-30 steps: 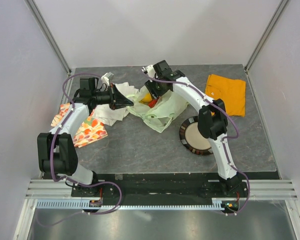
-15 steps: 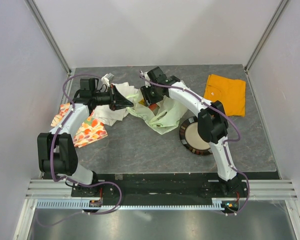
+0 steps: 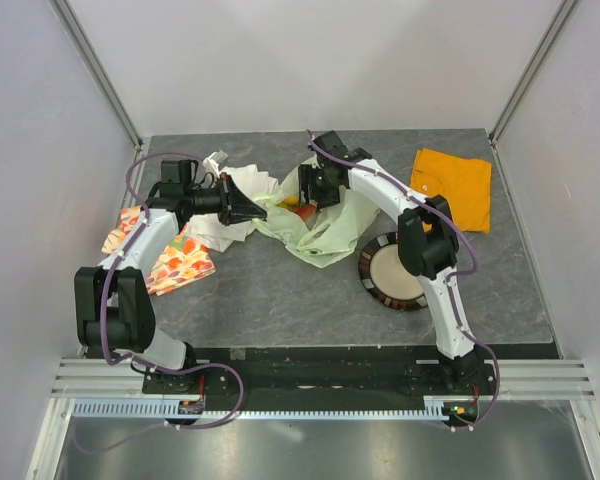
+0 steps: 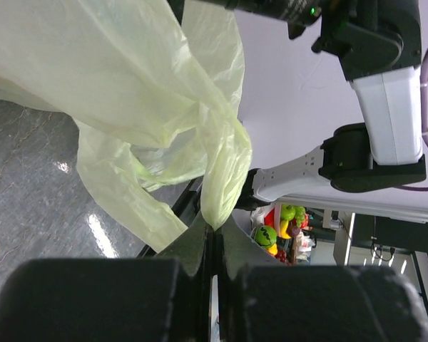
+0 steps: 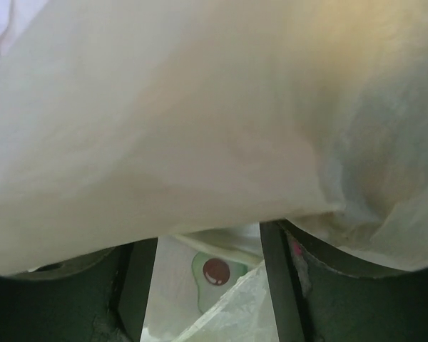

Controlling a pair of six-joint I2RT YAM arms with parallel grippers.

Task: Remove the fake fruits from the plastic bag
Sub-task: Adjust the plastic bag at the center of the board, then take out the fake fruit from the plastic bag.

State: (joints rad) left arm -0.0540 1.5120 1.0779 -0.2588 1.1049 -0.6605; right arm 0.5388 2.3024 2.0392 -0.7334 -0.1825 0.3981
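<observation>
Nearest, on the counter (image 3: 280, 300): fruit-print cloth (image 3: 175, 258) left, dark-rimmed plate (image 3: 392, 272) right. Beyond, left gripper (image 4: 214, 229) clamped on the plastic bag (image 3: 325, 228) above a white cloth (image 3: 220, 228); right gripper (image 3: 308, 190) parted at the bag's mouth, film draping its camera, fake fruits (image 3: 298, 207) just below. Farthest, orange cloth (image 3: 452, 187).

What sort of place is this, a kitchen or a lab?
Probably a robot test cell: left arm and right arm mounted at a grey table, plain walls enclosing it, props like a plastic bag and orange cloth.
</observation>
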